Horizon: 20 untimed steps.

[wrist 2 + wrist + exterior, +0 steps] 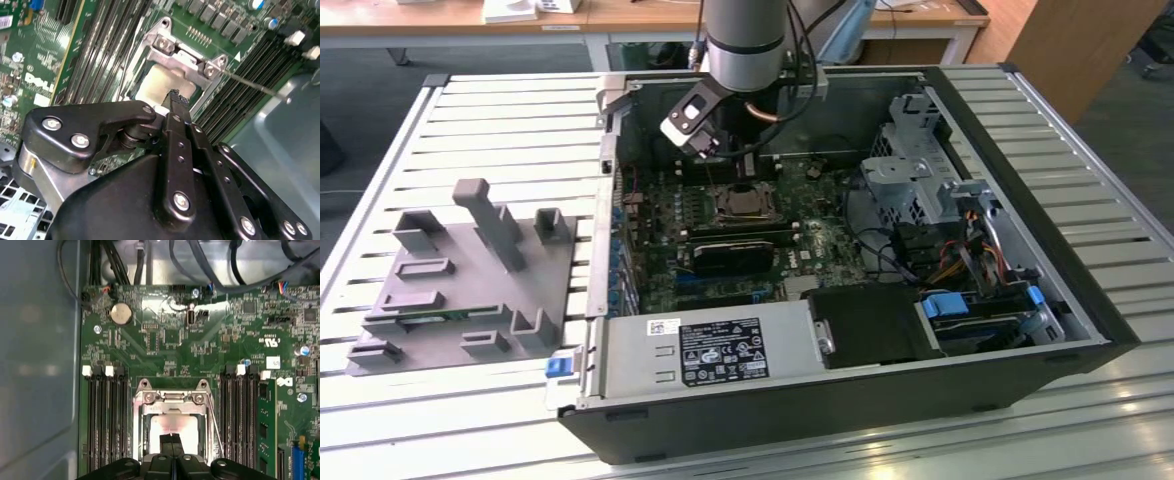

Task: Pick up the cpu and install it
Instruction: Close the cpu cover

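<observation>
Gripper [171,440]: fingers pressed together — tips hovering over the socket.
Cpu [167,427]: seated in the motherboard [200,355] socket frame — directly beneath the fingertips.

Memory slots [107,415] flanking socket frame [172,399]

You see the exterior view well lit by bright, even room light. The slatted metal table [1067,110] shines strongly, with white glare near its close edge. Inside the open computer case [854,400] it is darker, and the arm throws a soft shadow on the motherboard [720,250]. In the first wrist view, a bright reflection washes out the cpu [172,425], and the case wall beside the board looks hazy. In the second wrist view, the gripper [175,97] is close, dark and slightly soft.
</observation>
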Motion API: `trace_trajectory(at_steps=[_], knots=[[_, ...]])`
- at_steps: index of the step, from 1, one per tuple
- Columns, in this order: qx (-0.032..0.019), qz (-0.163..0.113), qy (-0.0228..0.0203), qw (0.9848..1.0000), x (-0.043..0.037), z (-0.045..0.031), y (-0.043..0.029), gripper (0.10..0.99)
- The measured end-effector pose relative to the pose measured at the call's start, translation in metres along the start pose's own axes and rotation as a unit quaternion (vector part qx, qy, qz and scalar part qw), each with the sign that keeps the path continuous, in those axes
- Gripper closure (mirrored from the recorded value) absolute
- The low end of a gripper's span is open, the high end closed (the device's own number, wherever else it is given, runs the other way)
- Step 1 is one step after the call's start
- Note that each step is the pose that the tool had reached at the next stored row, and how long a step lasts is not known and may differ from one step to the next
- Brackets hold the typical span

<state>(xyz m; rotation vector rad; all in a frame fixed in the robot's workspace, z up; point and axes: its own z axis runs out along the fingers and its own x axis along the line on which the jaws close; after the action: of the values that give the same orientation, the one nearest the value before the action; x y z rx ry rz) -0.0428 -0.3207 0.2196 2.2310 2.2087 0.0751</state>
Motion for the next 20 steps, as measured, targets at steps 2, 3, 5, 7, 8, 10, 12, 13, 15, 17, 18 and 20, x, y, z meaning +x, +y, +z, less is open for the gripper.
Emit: trace_trajectory(at_steps=[2, 3, 5, 7, 8, 10, 12, 13, 15, 17, 18, 20], knots=[[0.0006, 0.0, 0.0, 1.0, -0.0001, 0.0023, -0.003, 0.98], [0.0008, 0.0, 0.0001, 1.0, -0.0002, 0.0035, -0.0043, 0.98], [0.0013, 0.0, 0.0, 1.0, -0.0003, 0.0069, -0.0086, 0.98], [0.0013, 0.0, 0.0, 1.0, -0.0004, 0.0084, -0.0108, 0.98], [0.0013, 0.0, 0.0, 1.0, -0.0004, 0.009, -0.0118, 0.98], [0.0014, 0.0, 0.0, 1.0, -0.0005, 0.0101, -0.0138, 0.98], [0.0013, 0.0, 0.0, 1.0, -0.0005, 0.0112, -0.0152, 0.98], [0.0013, 0.0, 0.0, 1.0, -0.0005, 0.0119, -0.0157, 0.98], [0.0013, 0.0, 0.0, 1.0, -0.0006, 0.0138, -0.0161, 0.98], [0.0013, 0.0, 0.0, 1.0, -0.0007, 0.0158, -0.0163, 0.98], [0.0013, 0.0, 0.0, 1.0, -0.0007, 0.0168, -0.0163, 0.98], [0.0013, 0.0, 0.0, 1.0, -0.0008, 0.0179, -0.0164, 0.98]])
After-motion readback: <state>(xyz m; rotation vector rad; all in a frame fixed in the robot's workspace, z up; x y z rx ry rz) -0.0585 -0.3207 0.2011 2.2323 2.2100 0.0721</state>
